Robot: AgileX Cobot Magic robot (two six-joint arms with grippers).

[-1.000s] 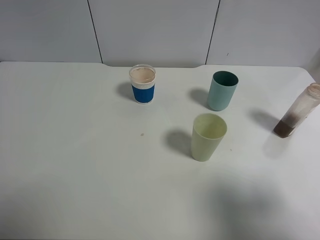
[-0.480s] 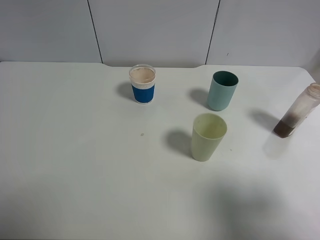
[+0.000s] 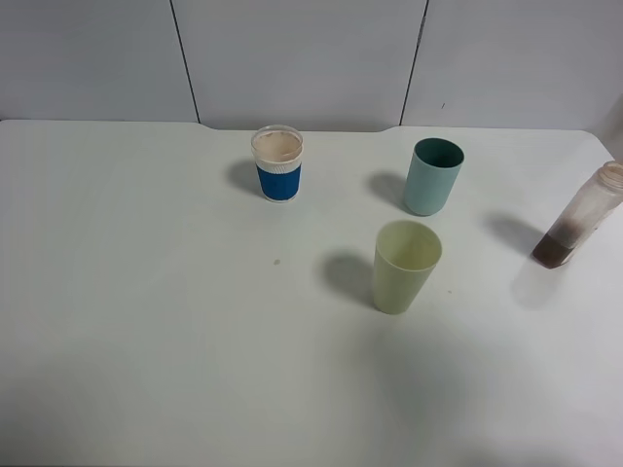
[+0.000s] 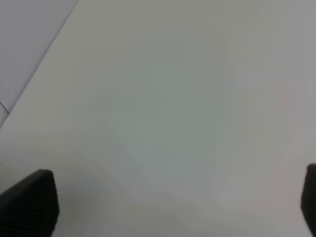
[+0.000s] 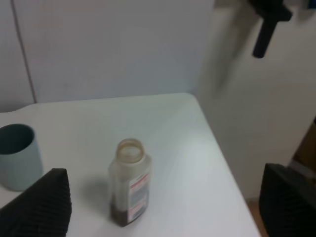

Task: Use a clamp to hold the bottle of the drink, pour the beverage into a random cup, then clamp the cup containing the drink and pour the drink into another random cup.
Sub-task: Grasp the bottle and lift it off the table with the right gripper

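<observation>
A clear bottle (image 3: 578, 230) with dark brown drink at its bottom stands uncapped at the table's right edge. It also shows in the right wrist view (image 5: 129, 182), upright. A blue paper cup with a white rim (image 3: 277, 164) stands at the back middle. A teal cup (image 3: 433, 176) stands to its right and also shows in the right wrist view (image 5: 17, 155). A pale green cup (image 3: 406, 266) stands in front of the teal one. My right gripper (image 5: 165, 202) is open, apart from the bottle. My left gripper (image 4: 170, 207) is open over bare table. Neither gripper shows in the exterior view.
The white table (image 3: 146, 292) spans the view, with grey wall panels behind it. The right wrist view shows the table's right edge (image 5: 222, 158) close beside the bottle, with a drop to the floor beyond it.
The cups and the bottle have not moved. Only the faint shadow on the front of the table has shifted slightly.
</observation>
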